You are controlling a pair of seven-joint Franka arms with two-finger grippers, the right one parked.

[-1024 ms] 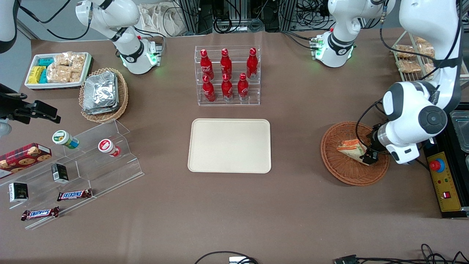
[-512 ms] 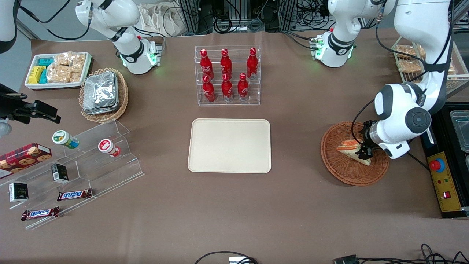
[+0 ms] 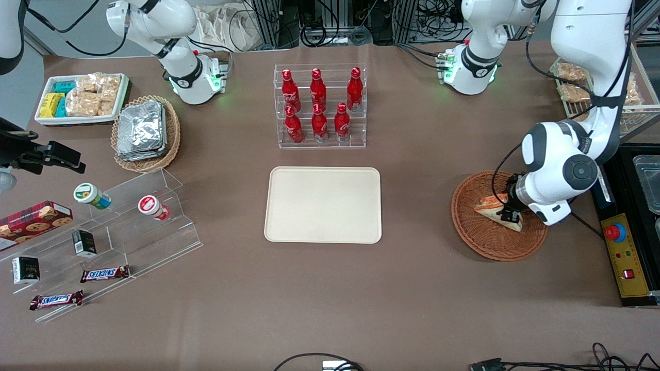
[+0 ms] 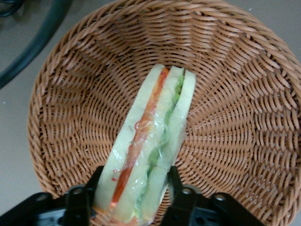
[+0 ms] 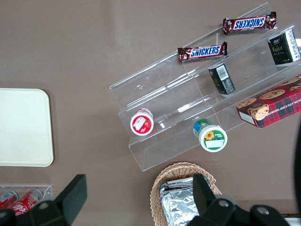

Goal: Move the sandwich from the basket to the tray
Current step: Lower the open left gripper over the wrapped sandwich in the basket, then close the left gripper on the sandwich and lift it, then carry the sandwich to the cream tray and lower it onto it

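Note:
The sandwich (image 3: 491,209) (image 4: 150,150), a wrapped wedge of pale bread with orange and green filling, stands on edge in the round reddish-brown wicker basket (image 3: 484,242) (image 4: 235,117) toward the working arm's end of the table. My left gripper (image 3: 510,214) (image 4: 134,200) is down in the basket, closing on the sandwich. One black finger (image 4: 77,202) is beside each bread face at the wedge's wide end. The cream-beige tray (image 3: 323,204) (image 5: 23,127) lies flat at the table's middle with nothing on it.
A clear rack of red bottles (image 3: 319,108) stands farther from the front camera than the tray. A yellow control box with a red button (image 3: 621,252) lies beside the basket. A foil-packet basket (image 3: 147,131) and an acrylic snack stand (image 3: 118,226) sit toward the parked arm's end.
My gripper came down into the basket and its fingers began closing round the sandwich. The sandwich still stands on edge.

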